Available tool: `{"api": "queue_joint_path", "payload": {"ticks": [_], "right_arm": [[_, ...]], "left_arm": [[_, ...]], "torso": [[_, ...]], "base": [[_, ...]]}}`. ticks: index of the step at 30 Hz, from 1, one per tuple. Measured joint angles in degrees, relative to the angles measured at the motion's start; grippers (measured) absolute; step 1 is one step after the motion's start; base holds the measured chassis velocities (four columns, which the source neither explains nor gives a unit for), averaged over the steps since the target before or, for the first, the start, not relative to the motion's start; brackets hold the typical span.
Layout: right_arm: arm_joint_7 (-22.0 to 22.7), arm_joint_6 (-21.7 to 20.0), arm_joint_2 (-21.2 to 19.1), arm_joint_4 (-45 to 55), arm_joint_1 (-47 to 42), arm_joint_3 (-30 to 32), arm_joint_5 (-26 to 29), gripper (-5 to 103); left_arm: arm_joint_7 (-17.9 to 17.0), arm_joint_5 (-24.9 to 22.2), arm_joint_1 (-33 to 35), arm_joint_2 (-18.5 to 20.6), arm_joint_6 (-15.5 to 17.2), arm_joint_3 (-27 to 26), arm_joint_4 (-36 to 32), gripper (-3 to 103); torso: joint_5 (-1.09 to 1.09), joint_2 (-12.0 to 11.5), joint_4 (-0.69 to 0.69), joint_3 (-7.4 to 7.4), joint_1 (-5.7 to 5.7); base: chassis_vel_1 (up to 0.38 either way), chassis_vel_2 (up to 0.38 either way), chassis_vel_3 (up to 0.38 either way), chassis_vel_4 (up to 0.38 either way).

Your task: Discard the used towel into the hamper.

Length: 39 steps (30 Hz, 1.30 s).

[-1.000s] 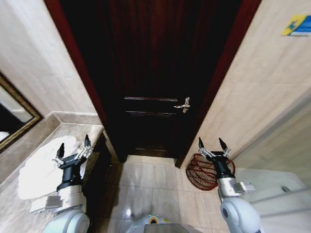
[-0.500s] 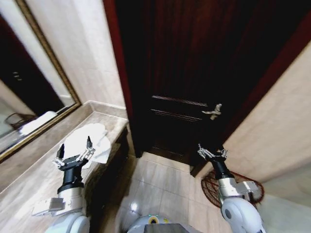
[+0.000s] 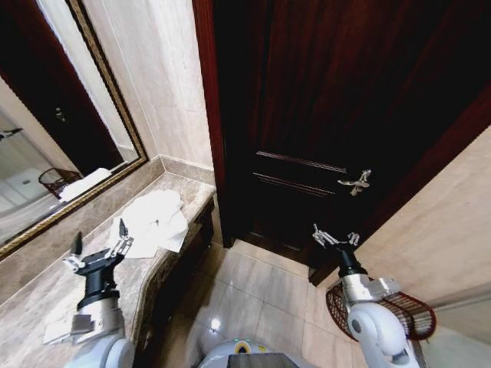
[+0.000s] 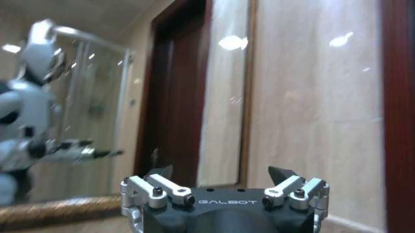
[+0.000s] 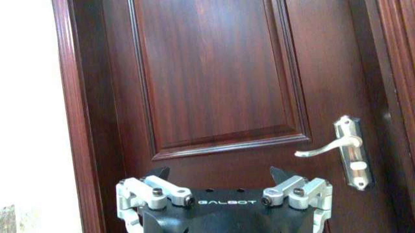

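A crumpled white towel (image 3: 153, 222) lies on the beige marble counter (image 3: 46, 303) at the left, near the counter's end by the door. My left gripper (image 3: 97, 247) hovers open over the counter just short of the towel, with nothing between its fingers; in the left wrist view this left gripper (image 4: 222, 173) faces the mirror. The hamper (image 3: 387, 310), a dark reddish-brown open-weave basket, stands on the floor at the lower right against the wall. My right gripper (image 3: 335, 236) is held up open and empty in front of the door, above and left of the hamper, and the right gripper (image 5: 220, 174) faces the door panel.
A dark wooden door (image 3: 330, 115) with a silver lever handle (image 3: 354, 182) stands straight ahead. A framed mirror (image 3: 54, 130) hangs above the counter and reflects the robot. Beige tiled floor (image 3: 261, 287) lies between counter and hamper. A tiled wall (image 3: 453, 222) closes the right side.
The whole head view has swung left: the counter, towel and mirror now show more, and the hamper sits at the lower right. Both arms keep their raised, open pose.
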Motion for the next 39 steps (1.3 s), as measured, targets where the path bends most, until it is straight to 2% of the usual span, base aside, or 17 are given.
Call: {"api": "queue_joint_path", "payload": {"ticks": [1,3,5,6,8,9,10,11,13,16,19,25,27,28,31,36,39], "right_arm": [[0.0,0.0,0.0,0.0,0.0,0.0,0.0,100],[0.1,0.0,-0.4,-0.1,-0.2,0.1,-0.1,100],[0.3,0.0,-0.4,-0.2,-0.3,0.0,-0.4,100],[0.5,0.1,-0.3,-0.2,-0.4,-0.1,-0.7,100],[0.7,0.1,-0.1,-0.2,-0.7,-0.2,-1.1,100],[0.7,0.1,-0.2,-0.1,-0.9,-0.2,-1.3,100],[0.7,0.1,-0.2,-0.1,-0.9,-0.2,-1.3,100],[0.7,0.1,-0.2,-0.2,-1.0,-0.2,-1.7,100],[0.7,0.2,0.0,-0.5,-1.0,-0.3,-2.8,100],[0.7,0.3,0.5,-0.6,-1.0,-0.6,-4.2,100],[0.7,0.3,0.9,-0.5,-1.2,-0.9,-5.3,100],[0.4,1.5,1.3,-0.8,-1.4,-0.6,-9.4,100],[0.4,1.7,1.1,-0.8,-1.0,-0.9,-11.1,100],[0.4,1.7,1.1,-0.8,-1.0,-0.9,-11.1,100],[0.0,1.8,1.3,-0.5,-1.7,-1.0,-12.2,100],[-0.4,1.9,1.8,0.0,-2.0,-1.0,-12.7,100],[-0.4,1.9,2.0,0.1,-2.0,-1.0,-12.9,100]], "left_arm": [[0.0,0.0,0.0,0.0,0.0,0.0,0.0,96],[-0.4,-3.6,-1.0,1.5,2.3,-1.4,1.4,100],[-0.4,-5.0,-1.4,2.4,3.4,-1.8,1.8,95],[-0.7,-7.1,-1.9,4.1,4.7,-2.1,2.6,90],[-1.3,-11.8,-3.5,8.1,7.2,-2.6,5.1,88],[-1.3,-13.4,-4.1,9.8,8.1,-2.8,6.3,93],[-1.3,-13.4,-4.1,9.8,8.1,-2.8,6.3,93],[-1.4,-17.6,-6.3,13.9,10.0,-3.2,9.1,95],[-2.0,-21.0,-8.6,17.3,11.6,-3.0,12.0,99],[-1.6,-23.0,-9.9,19.7,12.7,-2.1,14.0,102],[-1.3,-25.1,-12.3,21.8,14.0,-1.0,17.1,100],[-1.6,-28.5,-18.9,26.5,15.1,0.5,24.8,100],[-0.9,-30.5,-22.1,30.3,15.2,1.0,30.2,100],[-0.9,-30.5,-22.1,30.3,15.2,1.0,30.2,100],[1.7,-33.8,-25.6,34.3,15.9,1.9,36.8,100],[5.1,-37.1,-30.3,37.2,15.4,3.8,44.2,100],[6.3,-38.6,-31.9,38.0,15.6,4.6,45.8,100]], "torso": [[0.0,0.0,0.0,0.0,0.0],[0.0,0.0,-0.01,0.0,0.0],[0.0,0.0,0.0,0.0,0.0],[0.0,0.0,0.0,0.0,0.0],[-0.02,0.0,0.0,0.0,0.0],[-0.05,0.0,0.0,0.0,0.0],[-0.05,0.0,0.0,0.0,0.0],[-0.01,0.0,0.0,0.0,0.0],[-0.03,0.0,-0.01,0.0,0.0],[0.0,0.0,-0.01,0.0,0.0],[-0.02,0.0,0.01,0.0,0.0],[-0.02,0.0,-0.02,0.0,0.0],[-0.02,0.0,0.0,0.0,0.0],[-0.02,0.0,0.0,0.0,0.0],[-0.02,0.0,0.0,0.0,0.0],[-0.04,0.0,0.0,0.0,0.0],[-0.02,0.0,0.01,0.0,0.0]], "base": [[0.0,0.0,0.0,0.0],[0.0,0.0,0.0,0.0],[0.0,0.0,0.0,0.0],[0.0,0.0,0.0,0.0],[0.0,0.0,0.0,0.0],[0.0,0.0,0.0,0.0],[0.0,0.0,0.0,0.0],[0.0,0.0,0.0,0.0],[0.0,0.0,0.0,0.0],[0.0,0.0,0.0,0.0],[0.0,0.0,0.0,0.0],[0.0,0.0,0.0,0.0],[0.0,0.0,0.0,0.0],[0.0,0.0,0.0,0.0],[0.0,0.0,0.0,0.0],[0.0,0.0,0.0,0.0],[0.0,0.0,0.0,0.0]]}}
